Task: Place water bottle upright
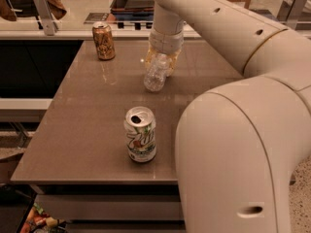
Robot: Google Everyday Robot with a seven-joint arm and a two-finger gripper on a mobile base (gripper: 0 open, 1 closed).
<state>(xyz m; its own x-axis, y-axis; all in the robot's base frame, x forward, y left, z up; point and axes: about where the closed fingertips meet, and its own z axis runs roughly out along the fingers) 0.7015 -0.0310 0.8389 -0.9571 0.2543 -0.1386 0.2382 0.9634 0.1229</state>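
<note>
The clear ribbed water bottle (156,75) leans tilted over the far middle of the smooth brown table (87,130), its upper end clamped in the gripper (162,59), an opened white-green can (141,135) near the table's front edge, a gold-brown can (103,41) at its far-left corner.

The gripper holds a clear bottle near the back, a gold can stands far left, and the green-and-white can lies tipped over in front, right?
Not quite. In the camera view the green-and-white can stands upright in front, open top up. The rest holds: the gripper holds the clear bottle near the back, and the gold can stands far left.
</note>
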